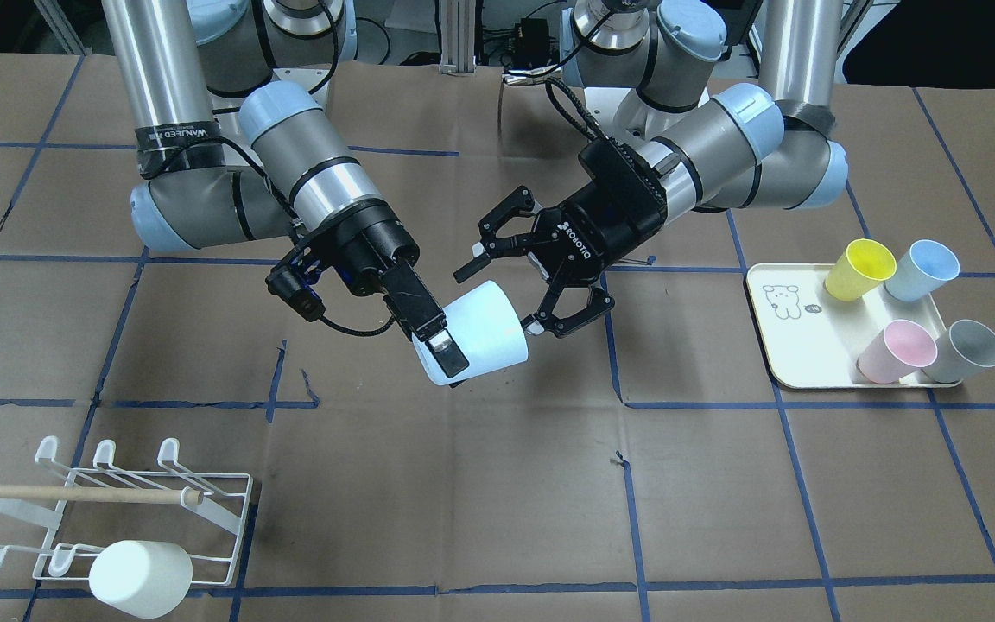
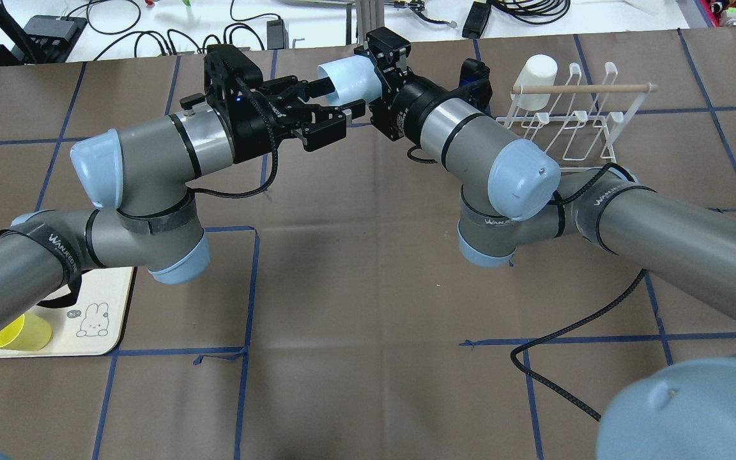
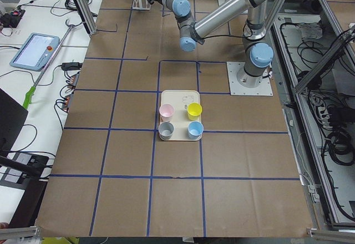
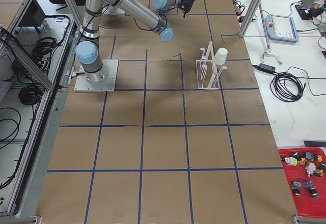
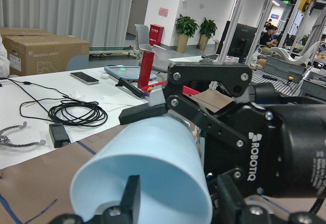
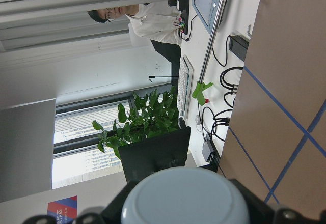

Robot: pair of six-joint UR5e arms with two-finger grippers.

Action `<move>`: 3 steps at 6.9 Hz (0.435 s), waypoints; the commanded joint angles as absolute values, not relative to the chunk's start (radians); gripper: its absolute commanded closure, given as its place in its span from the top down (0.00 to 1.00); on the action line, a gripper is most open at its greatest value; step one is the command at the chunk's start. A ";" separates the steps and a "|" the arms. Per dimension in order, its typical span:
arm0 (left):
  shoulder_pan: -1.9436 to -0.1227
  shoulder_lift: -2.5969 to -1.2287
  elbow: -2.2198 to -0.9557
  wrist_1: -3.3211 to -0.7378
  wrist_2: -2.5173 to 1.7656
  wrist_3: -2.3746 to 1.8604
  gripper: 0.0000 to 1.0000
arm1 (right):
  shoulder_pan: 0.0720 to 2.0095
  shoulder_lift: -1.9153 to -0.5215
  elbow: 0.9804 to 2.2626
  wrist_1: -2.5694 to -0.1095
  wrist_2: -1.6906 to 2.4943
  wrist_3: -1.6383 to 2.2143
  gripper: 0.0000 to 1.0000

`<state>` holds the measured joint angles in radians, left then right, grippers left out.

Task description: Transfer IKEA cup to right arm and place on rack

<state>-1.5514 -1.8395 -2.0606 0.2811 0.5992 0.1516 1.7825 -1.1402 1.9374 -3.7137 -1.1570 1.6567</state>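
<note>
The right arm (image 1: 307, 164) reaches out high over the tabletop (image 1: 463, 501), forearm slanting down, and its pincer (image 1: 439, 345) is clamped on the narrow base end of the pale blue IKEA cup (image 1: 484, 337). The cup lies on its side in the air, well apart from the rack (image 1: 204, 484), its wide mouth turned away from the rack. The left arm (image 1: 722, 138) faces it from the side away from the rack; its pincer (image 1: 503, 297) is spread wide, its fingers straddling the cup's mouth end.
</note>
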 commanded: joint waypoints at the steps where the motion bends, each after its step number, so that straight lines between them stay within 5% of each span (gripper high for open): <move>1: -1.539 -1.827 -2.068 0.282 0.597 0.132 0.99 | 1.782 -1.138 1.936 -3.714 -1.158 1.655 0.52; 3: -1.438 -1.787 -2.074 0.273 0.562 0.132 0.99 | 1.781 -1.134 1.927 -3.714 -1.157 1.638 0.44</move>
